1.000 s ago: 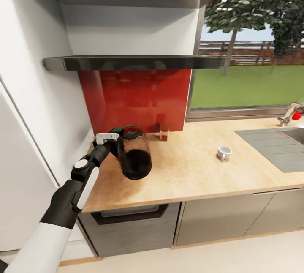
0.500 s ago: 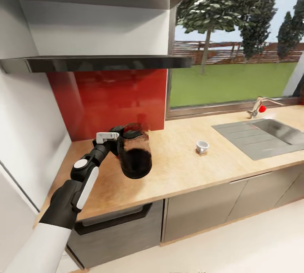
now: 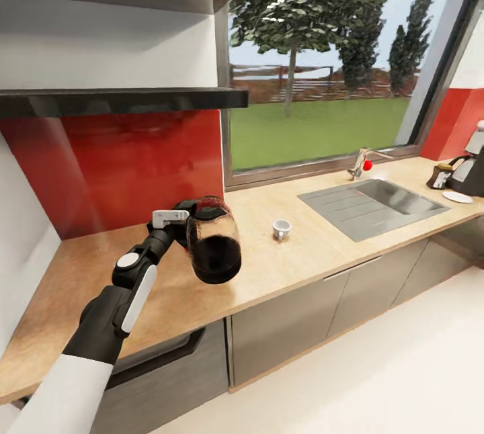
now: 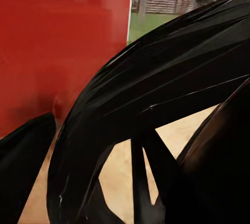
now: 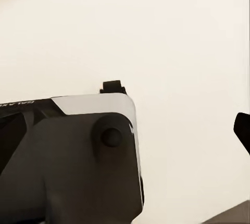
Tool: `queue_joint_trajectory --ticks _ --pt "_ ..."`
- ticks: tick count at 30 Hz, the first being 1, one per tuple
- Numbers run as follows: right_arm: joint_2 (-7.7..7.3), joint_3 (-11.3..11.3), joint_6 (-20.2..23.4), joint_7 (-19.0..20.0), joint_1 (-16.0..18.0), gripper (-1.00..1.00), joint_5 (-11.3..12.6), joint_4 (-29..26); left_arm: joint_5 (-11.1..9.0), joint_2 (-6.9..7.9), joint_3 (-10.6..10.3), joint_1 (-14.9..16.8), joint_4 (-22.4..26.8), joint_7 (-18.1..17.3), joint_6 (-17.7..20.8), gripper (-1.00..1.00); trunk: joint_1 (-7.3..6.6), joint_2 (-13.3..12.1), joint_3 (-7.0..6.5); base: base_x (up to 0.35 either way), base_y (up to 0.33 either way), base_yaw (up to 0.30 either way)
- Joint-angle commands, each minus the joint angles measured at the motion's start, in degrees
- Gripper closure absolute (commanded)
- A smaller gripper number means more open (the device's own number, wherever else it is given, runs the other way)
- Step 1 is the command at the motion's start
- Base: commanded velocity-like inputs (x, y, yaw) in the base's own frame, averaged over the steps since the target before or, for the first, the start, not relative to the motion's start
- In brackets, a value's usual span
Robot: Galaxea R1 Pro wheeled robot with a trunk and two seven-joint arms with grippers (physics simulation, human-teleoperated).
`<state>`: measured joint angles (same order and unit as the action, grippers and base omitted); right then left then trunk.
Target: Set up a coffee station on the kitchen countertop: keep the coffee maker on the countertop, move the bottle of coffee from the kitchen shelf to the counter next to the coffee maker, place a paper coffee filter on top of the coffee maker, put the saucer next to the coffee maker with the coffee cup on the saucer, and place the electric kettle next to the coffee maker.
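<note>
My left gripper [image 3: 187, 213] is shut on the loop handle of the electric kettle [image 3: 214, 248], holding the dark glass body tipped over the kitchen countertop [image 3: 302, 256]. In the left wrist view the kettle's black handle and lid [image 4: 156, 104] loom close. A tiny white coffee cup [image 3: 281, 228] stands on the counter to the right of the kettle. At the far right edge the dark coffee maker [image 3: 472, 177] is cut by the frame, with a white saucer [image 3: 458, 197] in front and a small dark bottle of coffee [image 3: 440, 177] beside it. The glossy black kitchen shelf [image 3: 121, 99] hangs above the red backsplash.
A steel sink [image 3: 373, 203] with a tap [image 3: 361, 162] lies between the cup and the coffee maker. A window runs behind the counter. Grey cabinet fronts [image 3: 289, 326] stand below, with pale floor [image 3: 376, 380] to the right. The right wrist view shows pale floor and a grey robot part [image 5: 67, 156].
The whole view has swung to the right, bringing the sink and the coffee maker's corner into sight. The kettle stays held in my left gripper at the same spot in the picture.
</note>
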<state>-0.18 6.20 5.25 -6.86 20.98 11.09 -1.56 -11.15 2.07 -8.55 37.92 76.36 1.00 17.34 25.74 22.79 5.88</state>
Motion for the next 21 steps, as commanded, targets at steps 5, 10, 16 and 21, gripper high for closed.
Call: queue_joint_trajectory --ticks 5,10,16,21 --pt "0.00 0.5 0.4 -0.1 0.0 -1.00 0.5 -0.1 -0.5 -0.01 -0.1 0.0 0.4 0.3 0.2 1.00 0.04 0.1 0.12 0.029 -0.263 -0.300" --pt "0.00 0.5 0.4 -0.1 0.0 -1.00 0.5 -0.1 -0.5 -0.04 -0.1 0.0 0.4 0.3 0.1 1.00 0.04 0.1 0.12 -0.052 -0.266 -0.300" --pt "0.00 0.5 0.4 -0.1 0.0 -1.00 0.5 -0.1 -0.5 -0.04 -0.1 0.0 0.5 0.4 -0.5 1.00 0.04 0.1 0.12 -0.224 -0.213 -0.300" --pt "0.00 0.5 0.4 -0.1 0.0 -1.00 0.5 -0.1 -0.5 -0.15 -0.2 0.0 0.5 0.4 -0.5 1.00 0.04 0.1 0.12 -0.269 -0.188 -0.300"
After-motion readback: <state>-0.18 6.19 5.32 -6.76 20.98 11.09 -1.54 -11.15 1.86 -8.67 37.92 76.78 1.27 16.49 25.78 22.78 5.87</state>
